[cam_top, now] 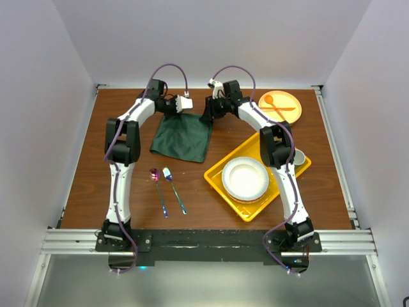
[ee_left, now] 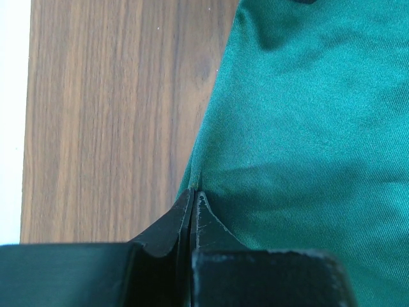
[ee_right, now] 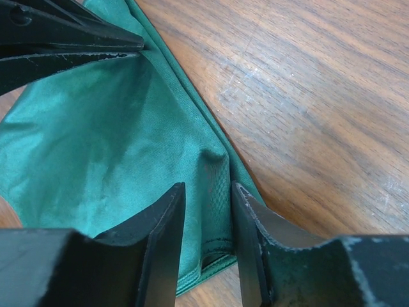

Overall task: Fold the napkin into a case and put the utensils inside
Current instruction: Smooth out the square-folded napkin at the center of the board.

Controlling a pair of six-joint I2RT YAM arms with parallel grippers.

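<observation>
I see the napkin [cam_top: 183, 136] lying at the far middle of the table [cam_top: 83, 185], both grippers at its far edge. My left gripper [ee_left: 193, 195] is pressed together on its edge. My right gripper [ee_right: 208, 192] is part open around a cloth fold (a small gap remains between fingers). The utensils [cam_top: 166, 188] lie near the napkin's near edge, apart from it.

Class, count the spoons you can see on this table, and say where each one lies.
2: a shiny metal spoon on the bare wood beside the fork, and an orange spoon on the orange plate.
</observation>
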